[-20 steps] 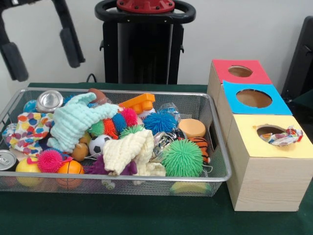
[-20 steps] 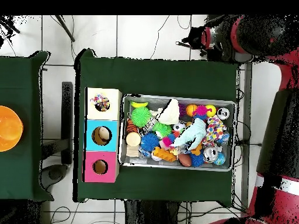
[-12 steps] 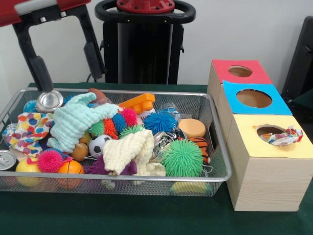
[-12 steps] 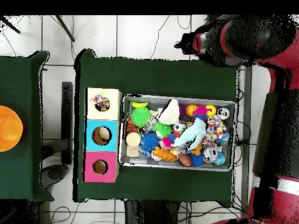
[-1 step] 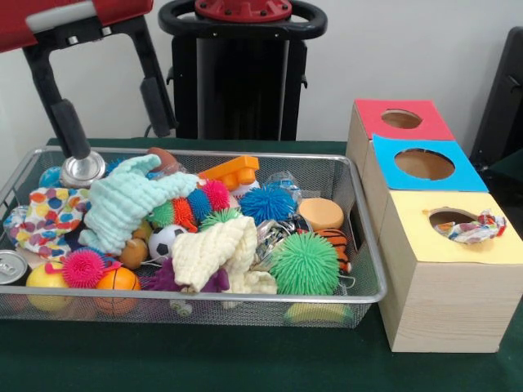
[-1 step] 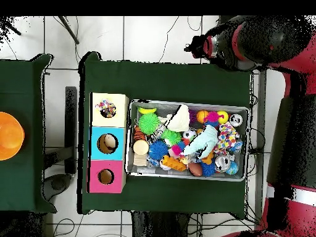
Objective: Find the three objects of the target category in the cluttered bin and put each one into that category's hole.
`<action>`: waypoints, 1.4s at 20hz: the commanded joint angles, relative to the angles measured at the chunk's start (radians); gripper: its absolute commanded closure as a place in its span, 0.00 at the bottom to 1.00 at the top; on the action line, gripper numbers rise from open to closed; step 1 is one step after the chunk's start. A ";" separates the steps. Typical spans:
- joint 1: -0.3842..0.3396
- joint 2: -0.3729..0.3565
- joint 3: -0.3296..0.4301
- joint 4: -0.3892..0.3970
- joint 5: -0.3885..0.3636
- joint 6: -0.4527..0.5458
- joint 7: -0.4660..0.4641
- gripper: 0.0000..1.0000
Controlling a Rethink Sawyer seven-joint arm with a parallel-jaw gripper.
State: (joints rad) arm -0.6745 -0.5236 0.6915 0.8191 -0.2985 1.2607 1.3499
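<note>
My gripper (image 5: pixel 113 116) hangs open and empty above the far left corner of the wire bin (image 5: pixel 369 245), one fingertip just over a silver can (image 5: pixel 82 168). In the bin lie a mint cloth (image 5: pixel 122 200), a cream cloth (image 5: pixel 214 251) and a polka-dot cloth (image 5: pixel 47 217) among spiky balls and toys. A crumpled, colourful wrapper sticks halfway out of the yellow box's hole (image 5: pixel 448 218). From above, the same wrapper (image 6: pixel 107 110) fills that hole, and the mint cloth (image 6: pixel 202 142) lies in the bin's right half.
Three boxes stand in a row beside the bin: red (image 5: pixel 400 119), blue (image 5: pixel 423 164), yellow (image 5: pixel 458 245). A green spiky ball (image 5: pixel 304 263), an orange block (image 5: pixel 230 171) and a second can (image 5: pixel 11 266) crowd the bin. The red arm (image 6: pixel 265 37) reaches over the table's corner.
Over the last second my gripper swung right and down toward the bin's far left corner. Since half a second ago it has barely moved. The bin's contents are unchanged.
</note>
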 commanded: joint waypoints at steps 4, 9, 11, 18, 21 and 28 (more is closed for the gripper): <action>0.025 -0.053 -0.095 0.046 -0.117 -0.066 -0.053 0.00; 0.039 -0.114 -0.134 0.114 -0.136 -0.124 -0.001 0.00; 0.048 -0.145 -0.152 0.154 -0.138 -0.140 0.026 0.00; 0.088 -0.227 -0.224 0.273 -0.120 -0.196 0.093 0.00; 0.100 -0.234 -0.239 0.311 -0.111 -0.232 0.105 0.00; 0.131 -0.223 -0.278 0.331 -0.107 -0.262 0.114 0.00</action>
State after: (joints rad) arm -0.5571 -0.7582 0.4828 0.9718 -0.3719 1.0261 1.3499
